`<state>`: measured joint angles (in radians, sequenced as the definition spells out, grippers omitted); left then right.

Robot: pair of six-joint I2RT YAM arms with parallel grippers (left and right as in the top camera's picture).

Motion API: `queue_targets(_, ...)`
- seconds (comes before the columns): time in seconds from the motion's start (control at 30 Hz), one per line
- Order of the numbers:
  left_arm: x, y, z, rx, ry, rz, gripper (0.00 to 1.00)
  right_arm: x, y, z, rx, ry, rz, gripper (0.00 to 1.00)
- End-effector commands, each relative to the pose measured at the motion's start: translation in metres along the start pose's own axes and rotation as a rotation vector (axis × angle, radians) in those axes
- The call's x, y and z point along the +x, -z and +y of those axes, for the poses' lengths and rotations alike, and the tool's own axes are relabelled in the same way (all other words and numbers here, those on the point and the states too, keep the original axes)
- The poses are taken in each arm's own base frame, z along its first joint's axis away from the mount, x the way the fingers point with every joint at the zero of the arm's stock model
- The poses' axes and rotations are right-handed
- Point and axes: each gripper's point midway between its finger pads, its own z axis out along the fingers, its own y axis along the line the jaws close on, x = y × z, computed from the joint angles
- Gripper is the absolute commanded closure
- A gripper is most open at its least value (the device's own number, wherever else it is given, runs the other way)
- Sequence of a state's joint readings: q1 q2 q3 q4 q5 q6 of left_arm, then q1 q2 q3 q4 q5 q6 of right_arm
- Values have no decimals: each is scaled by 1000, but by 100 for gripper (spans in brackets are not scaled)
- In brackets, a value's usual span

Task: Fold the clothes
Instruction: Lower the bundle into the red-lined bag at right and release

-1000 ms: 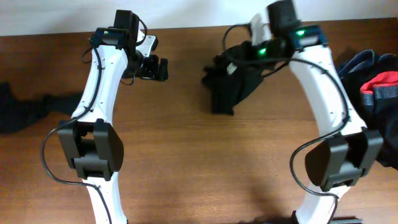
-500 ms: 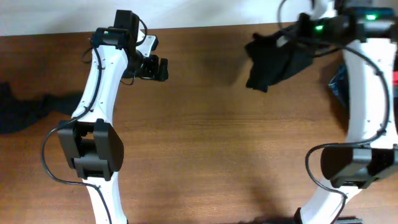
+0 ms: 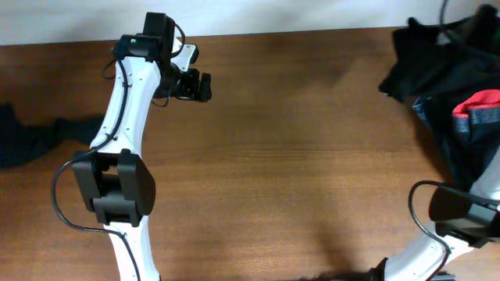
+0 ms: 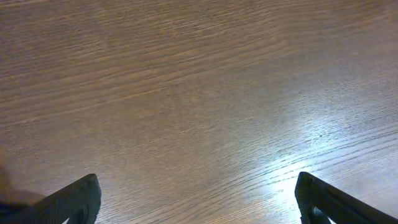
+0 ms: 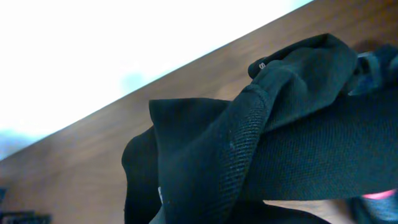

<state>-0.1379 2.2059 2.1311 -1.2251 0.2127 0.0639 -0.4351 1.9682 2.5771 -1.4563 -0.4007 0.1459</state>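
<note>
Black top point(image 3: 426, 58) — bunched, limp, ribbed seam showing — beside a red garment point(image 3: 478, 101).

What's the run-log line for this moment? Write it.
left gripper: open, empty, above table | right gripper: shut on black top, by clothes pile

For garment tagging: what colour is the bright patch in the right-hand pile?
The patch is red, clearest in the overhead view.
</note>
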Motion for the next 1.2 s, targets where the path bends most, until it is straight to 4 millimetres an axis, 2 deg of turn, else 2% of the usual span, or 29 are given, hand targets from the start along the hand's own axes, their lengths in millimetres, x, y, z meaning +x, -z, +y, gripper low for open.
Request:
queue_targets(0.0, -4, 3, -1, 13, -4, -17, 1, -18, 42, -26, 44, 5, -109, 96)
queue_targets(0.2, -4, 3, -1, 13, -5, -18, 1, -27, 64, -77, 134, 42, -155, 96)
queue_targets(0.27, -4, 3, -1, 13, -5, -18, 1, -30, 70, -85, 140, 74, -173, 96)
queue_targets(0.43, -4, 3, -1, 13, -4, -17, 1, -45, 84, -97, 129, 136, -242, 96)
queue_targets(0.53, -4, 3, -1, 13, -4, -17, 1, -45, 89, -106, 148, 160, -247, 96)
queue_targets(0.67, -4, 3, -1, 13, -4, -17, 1, -35, 85, -110, 151, 181, -203, 96)
queue_targets(0.87, -4, 3, -1, 13, -5, -17, 1, -33, 76, -116, 148, 188, -177, 96)
queue_targets(1.17, -5, 3, -1, 13, -6, -20, 1, -52, 78, -118, 176, 305, -241, 96)
